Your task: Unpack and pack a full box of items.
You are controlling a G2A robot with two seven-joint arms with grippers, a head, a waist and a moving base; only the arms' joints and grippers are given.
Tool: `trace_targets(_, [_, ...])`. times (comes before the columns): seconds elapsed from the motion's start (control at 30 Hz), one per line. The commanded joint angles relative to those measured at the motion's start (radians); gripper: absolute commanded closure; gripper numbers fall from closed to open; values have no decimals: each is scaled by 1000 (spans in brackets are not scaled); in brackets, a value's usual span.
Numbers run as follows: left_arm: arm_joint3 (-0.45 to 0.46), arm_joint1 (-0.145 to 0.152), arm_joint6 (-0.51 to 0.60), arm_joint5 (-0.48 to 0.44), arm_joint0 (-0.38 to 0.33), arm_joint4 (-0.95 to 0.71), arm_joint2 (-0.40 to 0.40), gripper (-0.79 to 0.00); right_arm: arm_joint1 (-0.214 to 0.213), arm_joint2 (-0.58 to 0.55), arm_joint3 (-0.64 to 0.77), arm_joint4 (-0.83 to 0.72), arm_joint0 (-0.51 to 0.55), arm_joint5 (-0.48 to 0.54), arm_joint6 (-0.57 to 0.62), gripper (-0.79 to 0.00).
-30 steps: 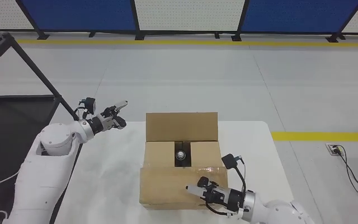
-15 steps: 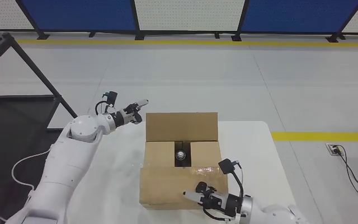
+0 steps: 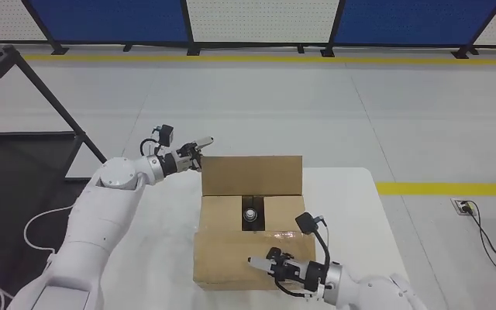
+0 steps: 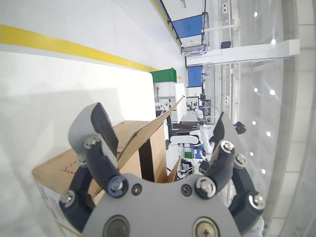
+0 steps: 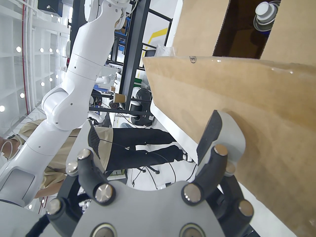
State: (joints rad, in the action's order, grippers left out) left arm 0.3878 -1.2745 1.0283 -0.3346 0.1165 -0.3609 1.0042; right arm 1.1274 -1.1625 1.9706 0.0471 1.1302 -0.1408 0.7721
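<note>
A brown cardboard box [image 3: 229, 215] stands mid-table with its far flap [image 3: 252, 176] upright and its near flap [image 3: 229, 260] raised and leaning inward. Through the gap in its top a grey-capped bottle [image 3: 249, 214] shows inside, and the bottle [image 5: 265, 15] is also seen from the right wrist. My left gripper [image 3: 199, 148] is at the far flap's left corner. It is open, and the flap's edge [image 4: 153, 124] runs between its fingers. My right gripper [image 3: 260, 264] is open at the near flap [image 5: 246, 87], one finger [image 5: 217, 129] lying against the cardboard.
The white table [image 3: 147, 248] has free room left of the box and a narrower strip to its right. A black metal frame [image 3: 46, 93] stands off the table's left side. Blue partition panels [image 3: 108, 19] line the far floor.
My left arm has swung right, from out over the table's left side up to the far flap's corner. My right gripper has slid a little left along the near flap.
</note>
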Motion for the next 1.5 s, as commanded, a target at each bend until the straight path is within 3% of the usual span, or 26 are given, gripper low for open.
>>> trace_targets(0.0, [-10, 4, 56, -17, -4, -25, 14, -785, 2, 9, -7, -2, -14, -11, 5, -785])
trace_targets(0.23, [7, 22, 198, -58, -2, -53, 42, -785, 7, 26, -31, -13, -54, -36, 10, -785])
trace_targets(0.5, [110, 45, 343, -64, 38, -41, 52, -785, 14, 19, -61, -47, -77, -96, -59, -785])
trace_targets(0.9, [308, 72, 439, 3, 146, -22, 53, -785, 7, -46, -94, -97, -77, -107, -25, -785])
trace_targets(1.1, [371, 85, 508, 55, 181, -41, 60, -785, 1, -82, -86, -109, -44, -85, -26, -785])
trace_targets(1.47, [449, 116, 506, 91, 215, -8, 30, -785, -2, -119, -147, -168, -57, -29, -15, -785])
